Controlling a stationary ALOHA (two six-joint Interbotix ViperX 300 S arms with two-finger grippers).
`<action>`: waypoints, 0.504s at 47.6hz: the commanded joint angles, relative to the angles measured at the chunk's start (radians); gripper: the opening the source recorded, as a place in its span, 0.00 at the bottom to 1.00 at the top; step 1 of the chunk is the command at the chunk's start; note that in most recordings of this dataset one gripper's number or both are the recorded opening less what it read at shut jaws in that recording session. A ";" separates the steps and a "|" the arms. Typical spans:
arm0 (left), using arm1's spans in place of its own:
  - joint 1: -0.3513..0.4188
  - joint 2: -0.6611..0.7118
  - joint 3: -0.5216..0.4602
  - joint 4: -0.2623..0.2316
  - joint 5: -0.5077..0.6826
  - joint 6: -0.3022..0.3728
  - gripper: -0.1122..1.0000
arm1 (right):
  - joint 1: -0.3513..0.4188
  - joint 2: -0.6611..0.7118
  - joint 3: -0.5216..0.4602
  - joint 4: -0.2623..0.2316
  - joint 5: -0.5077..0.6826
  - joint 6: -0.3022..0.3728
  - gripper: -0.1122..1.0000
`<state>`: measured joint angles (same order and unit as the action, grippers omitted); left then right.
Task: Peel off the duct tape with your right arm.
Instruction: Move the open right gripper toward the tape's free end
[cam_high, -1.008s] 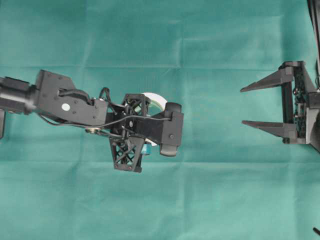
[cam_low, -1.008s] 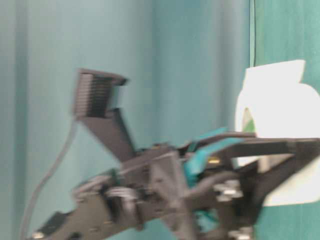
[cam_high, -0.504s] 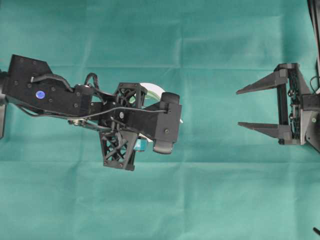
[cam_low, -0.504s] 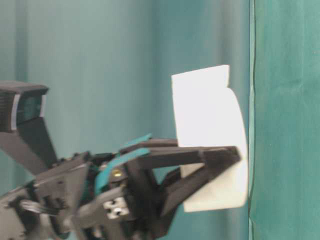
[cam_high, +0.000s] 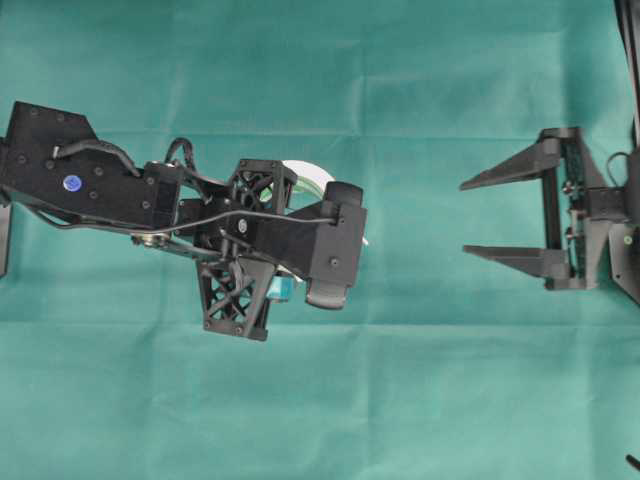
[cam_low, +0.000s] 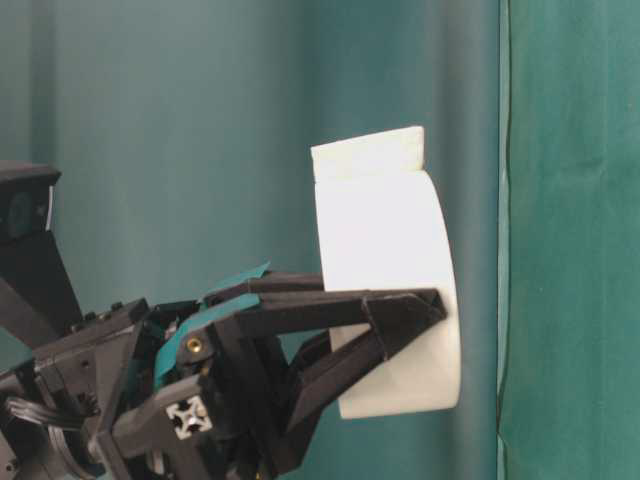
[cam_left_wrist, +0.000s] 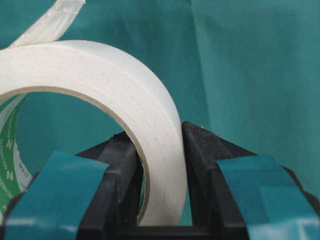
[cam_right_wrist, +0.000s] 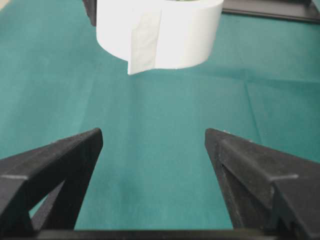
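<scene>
The duct tape is a white roll held clear of the green cloth, with a loose white tab sticking out from its rim. My left gripper is shut on the roll's wall, one finger inside the greenish core and one outside. From overhead only a sliver of the duct tape shows beside the left gripper. My right gripper stands open well to the right, fingers pointing at the roll. Ahead of the right gripper, the duct tape hangs with its tab facing me.
Green cloth covers the whole table, with faint fold lines. The left arm's black wrist camera housing hides most of the roll from above. A gap of bare cloth separates the two grippers.
The left gripper has lifted the roll away from the cloth and turned it, so the tab now faces the right arm. The right gripper has shifted left toward the roll, still open.
</scene>
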<state>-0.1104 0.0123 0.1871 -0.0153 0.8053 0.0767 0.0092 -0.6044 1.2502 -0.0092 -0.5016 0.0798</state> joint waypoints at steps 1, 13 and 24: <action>0.000 -0.015 -0.035 0.003 -0.008 0.002 0.28 | 0.005 0.052 -0.060 0.000 -0.025 -0.003 0.75; 0.000 -0.012 -0.035 0.003 -0.009 0.002 0.28 | 0.003 0.216 -0.183 0.000 -0.041 -0.003 0.75; 0.002 -0.006 -0.032 0.003 -0.009 0.002 0.28 | 0.003 0.282 -0.250 0.000 -0.040 -0.003 0.75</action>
<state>-0.1104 0.0215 0.1856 -0.0153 0.8038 0.0767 0.0092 -0.3237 1.0339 -0.0092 -0.5338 0.0767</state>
